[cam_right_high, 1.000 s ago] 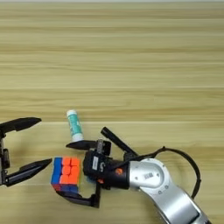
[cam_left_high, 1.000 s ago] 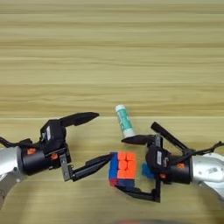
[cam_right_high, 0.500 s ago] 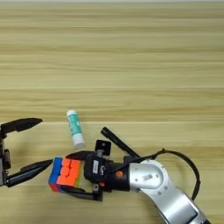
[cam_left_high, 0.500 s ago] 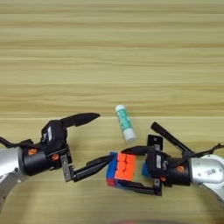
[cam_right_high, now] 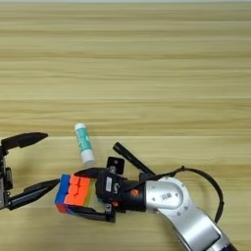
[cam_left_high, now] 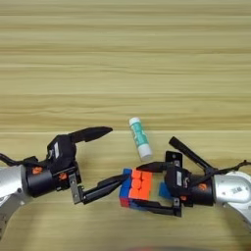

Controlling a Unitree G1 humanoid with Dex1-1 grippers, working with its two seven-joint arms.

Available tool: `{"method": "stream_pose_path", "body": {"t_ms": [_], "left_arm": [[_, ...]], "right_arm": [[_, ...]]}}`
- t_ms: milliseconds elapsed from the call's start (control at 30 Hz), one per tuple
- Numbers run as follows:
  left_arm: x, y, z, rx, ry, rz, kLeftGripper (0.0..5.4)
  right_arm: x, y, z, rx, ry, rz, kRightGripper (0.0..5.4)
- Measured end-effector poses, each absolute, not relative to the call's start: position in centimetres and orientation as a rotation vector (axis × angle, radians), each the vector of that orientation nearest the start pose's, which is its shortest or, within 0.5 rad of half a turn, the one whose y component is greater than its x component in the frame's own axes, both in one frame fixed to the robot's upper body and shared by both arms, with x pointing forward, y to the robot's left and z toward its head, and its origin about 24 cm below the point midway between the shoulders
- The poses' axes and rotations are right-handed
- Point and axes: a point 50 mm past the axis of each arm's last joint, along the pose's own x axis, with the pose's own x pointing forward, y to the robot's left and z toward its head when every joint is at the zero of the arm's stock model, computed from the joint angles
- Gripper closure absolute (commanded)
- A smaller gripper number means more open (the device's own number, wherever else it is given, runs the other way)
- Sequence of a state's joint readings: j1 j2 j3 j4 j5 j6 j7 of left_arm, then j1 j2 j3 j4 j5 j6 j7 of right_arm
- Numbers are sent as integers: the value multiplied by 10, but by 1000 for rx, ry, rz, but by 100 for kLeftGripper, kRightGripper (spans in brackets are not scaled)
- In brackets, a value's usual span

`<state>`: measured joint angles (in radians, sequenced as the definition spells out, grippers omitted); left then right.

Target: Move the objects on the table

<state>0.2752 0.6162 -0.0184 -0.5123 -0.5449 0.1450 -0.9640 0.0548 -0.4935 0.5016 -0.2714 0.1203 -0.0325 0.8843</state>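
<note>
A puzzle cube (cam_left_high: 136, 188) with orange, red and blue faces lies near the table's front edge. My right gripper (cam_left_high: 143, 187) reaches in from the right, one finger over the cube's top and the other under its near side, shut on it. My left gripper (cam_left_high: 115, 155) is open wide just left of the cube, and its lower fingertip (cam_left_high: 122, 179) hovers above the cube's left side. A white-and-green glue stick (cam_left_high: 138, 138) lies flat just beyond the cube. A bright-blue block (cam_left_high: 164, 191) shows partly behind the right gripper's fingers.
The wooden table (cam_left_high: 122, 59) stretches away behind the glue stick. A black cable (cam_right_high: 196, 172) loops over my right forearm at the lower right.
My right gripper has moved down and its fingers have closed on the cube. The left arm, the cube and the glue stick have hardly moved.
</note>
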Motion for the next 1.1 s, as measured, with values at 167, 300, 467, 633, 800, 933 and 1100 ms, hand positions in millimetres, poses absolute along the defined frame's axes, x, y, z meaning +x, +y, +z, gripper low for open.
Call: {"method": "stream_pose_path", "body": {"t_ms": [167, 300, 467, 633, 800, 933, 1100], "left_arm": [[168, 170, 102, 58, 19, -1187, 0], [168, 170, 102, 58, 19, -1187, 0], [168, 170, 102, 62, 20, -1187, 0], [168, 169, 101, 70, 24, -1187, 0], [168, 169, 101, 73, 25, -1186, 0], [168, 169, 101, 76, 25, -1186, 0], [168, 168, 100, 75, 25, -1187, 0]], "right_arm": [[174, -86, 49, -300, 46, 1432, 215], [176, -87, 49, -305, 45, 1425, 215], [185, -92, 50, -337, 42, 1366, 220], [194, -92, 52, -376, 29, 1315, 273], [197, -92, 52, -393, 23, 1288, 324], [207, -96, 53, -421, 31, 1233, 366], [208, -96, 54, -423, 29, 1229, 414]]}}
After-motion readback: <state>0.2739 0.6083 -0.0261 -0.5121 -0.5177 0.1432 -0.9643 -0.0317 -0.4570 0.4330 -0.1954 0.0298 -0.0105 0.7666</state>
